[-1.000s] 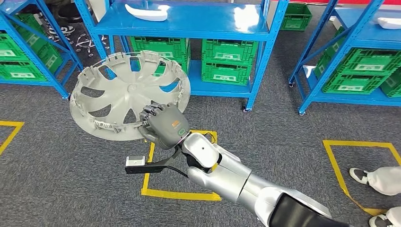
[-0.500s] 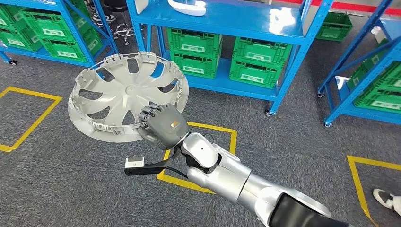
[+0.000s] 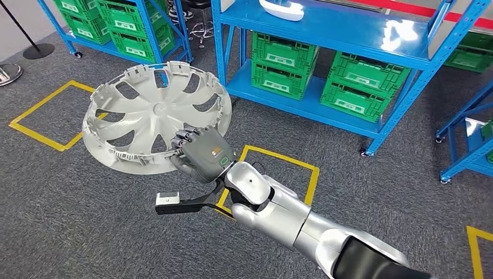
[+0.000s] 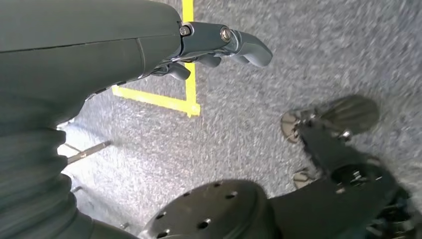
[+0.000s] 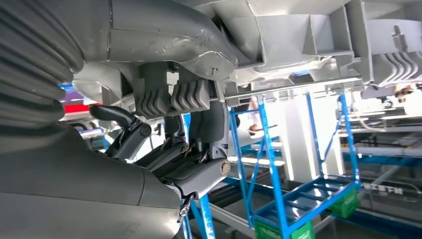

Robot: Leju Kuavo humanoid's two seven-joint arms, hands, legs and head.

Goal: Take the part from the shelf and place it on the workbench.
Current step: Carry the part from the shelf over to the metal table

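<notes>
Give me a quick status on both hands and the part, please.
Right hand grips wheel cover by its rim, off the shelf. Left hand hangs over the floor, holding nothing. Workbench not reached.

Right arm point(image 3: 290, 218): polished silver segmented shells with rounded joint housings and a black section at the upper end. Right hand point(image 3: 200, 154): dark grey casing with a small orange marking and green ring, dark fingers point(image 3: 181, 138). Black bracket with pale camera module point(image 3: 168, 199) at the wrist. Left hand point(image 4: 99, 55): grey ribbed cover, silver screw heads at finger pivots
</notes>
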